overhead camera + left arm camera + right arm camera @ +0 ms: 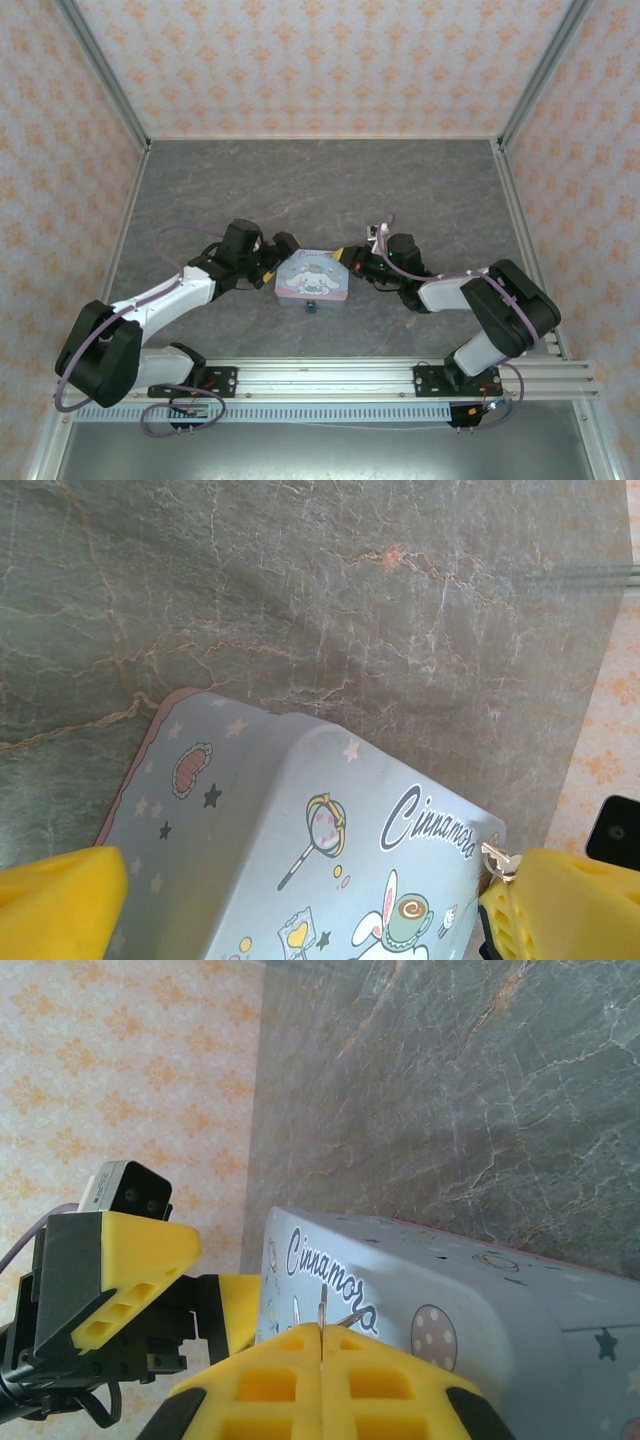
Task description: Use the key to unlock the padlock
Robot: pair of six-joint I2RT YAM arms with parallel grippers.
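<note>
The tiny dark teal padlock point(311, 306) sits at the near edge of the pale blue cartoon tin point(312, 277). My right gripper point(322, 1338) is shut on a small silvery key point(322, 1307), whose tip points at the tin's lid point(440, 1290) near its printed name. In the top view the right gripper point(347, 257) is at the tin's far right corner. My left gripper point(287, 247) is at the far left corner. Its yellow fingers point(55, 900) stand wide apart, open, with the tin's lid point(300, 820) between them. The key point(497, 860) shows at the lid's right edge.
The tin stands in the middle of a grey marbled floor point(330, 190), inside patterned walls. An aluminium rail point(400, 378) carrying both arm bases runs along the near edge. The left wrist's camera housing point(125, 1192) is close to my right gripper.
</note>
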